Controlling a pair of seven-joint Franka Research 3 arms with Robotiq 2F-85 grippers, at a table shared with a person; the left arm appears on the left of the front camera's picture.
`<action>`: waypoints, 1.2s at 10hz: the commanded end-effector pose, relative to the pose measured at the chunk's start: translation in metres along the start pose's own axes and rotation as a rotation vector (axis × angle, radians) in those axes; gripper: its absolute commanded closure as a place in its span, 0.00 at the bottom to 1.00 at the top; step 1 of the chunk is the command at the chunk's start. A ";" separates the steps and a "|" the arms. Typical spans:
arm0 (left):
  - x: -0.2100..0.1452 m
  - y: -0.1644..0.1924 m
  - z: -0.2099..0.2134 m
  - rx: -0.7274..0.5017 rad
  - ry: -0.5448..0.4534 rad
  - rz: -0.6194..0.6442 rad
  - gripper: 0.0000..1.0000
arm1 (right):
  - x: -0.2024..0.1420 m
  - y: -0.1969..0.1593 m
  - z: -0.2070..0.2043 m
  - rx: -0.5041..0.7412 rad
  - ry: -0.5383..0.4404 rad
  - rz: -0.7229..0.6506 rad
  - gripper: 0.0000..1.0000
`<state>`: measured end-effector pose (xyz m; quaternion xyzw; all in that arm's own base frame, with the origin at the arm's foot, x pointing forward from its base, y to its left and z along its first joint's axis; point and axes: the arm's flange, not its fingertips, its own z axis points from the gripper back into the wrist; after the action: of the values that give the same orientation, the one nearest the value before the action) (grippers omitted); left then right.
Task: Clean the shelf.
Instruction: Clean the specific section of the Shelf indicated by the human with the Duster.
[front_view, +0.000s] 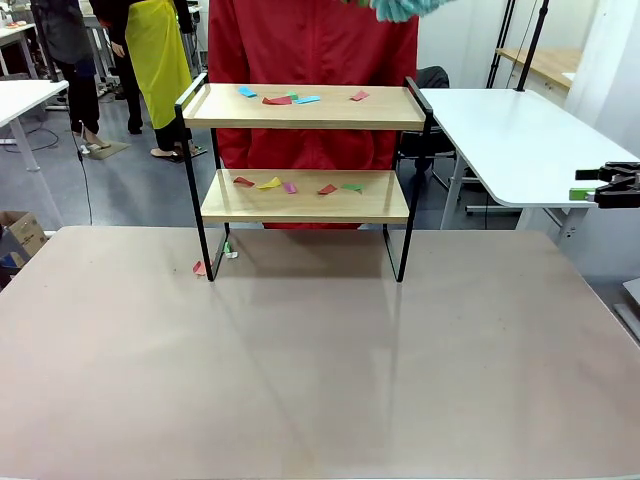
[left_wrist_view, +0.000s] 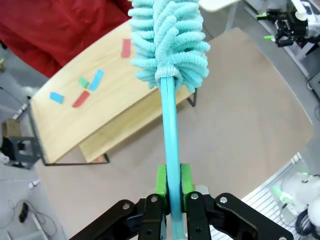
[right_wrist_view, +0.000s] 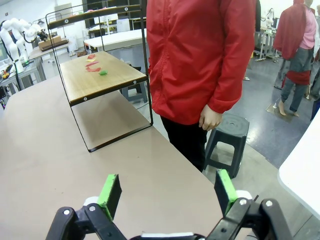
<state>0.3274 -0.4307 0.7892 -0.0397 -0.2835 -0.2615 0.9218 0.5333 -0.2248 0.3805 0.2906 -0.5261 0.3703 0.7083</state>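
The shelf (front_view: 305, 108) stands at the table's far middle, with coloured paper scraps (front_view: 278, 99) on its top board and more scraps (front_view: 270, 184) on its lower board. My left gripper (left_wrist_view: 169, 182) is shut on the teal handle of a fluffy duster (left_wrist_view: 170, 40), held above the shelf's top board (left_wrist_view: 107, 107). The duster head (front_view: 400, 8) peeks in at the top edge of the front view. My right gripper (right_wrist_view: 167, 192) is open and holds nothing, off the table's right side (front_view: 600, 185), far from the shelf (right_wrist_view: 100, 75).
A person in a red jacket (front_view: 310, 50) stands right behind the shelf, one hand (right_wrist_view: 210, 119) hanging by their side. Two scraps (front_view: 200, 267) lie on the table by the shelf's left leg. A stool (right_wrist_view: 227, 135) and a white table (front_view: 510, 140) stand at the right.
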 end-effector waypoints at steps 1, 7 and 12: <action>0.012 -0.028 -0.012 0.012 -0.005 0.140 0.87 | 0.002 0.002 -0.001 0.002 -0.004 0.002 0.00; 0.012 -0.086 -0.065 0.115 -0.059 0.481 0.87 | 0.002 0.002 -0.001 0.002 -0.004 0.002 0.00; 0.015 -0.079 -0.101 0.081 0.000 0.475 0.87 | 0.002 0.002 -0.001 0.002 -0.004 0.002 0.00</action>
<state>0.3439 -0.5275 0.6971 -0.0582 -0.2825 -0.0223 0.9573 0.5333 -0.2249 0.3805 0.2906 -0.5261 0.3702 0.7083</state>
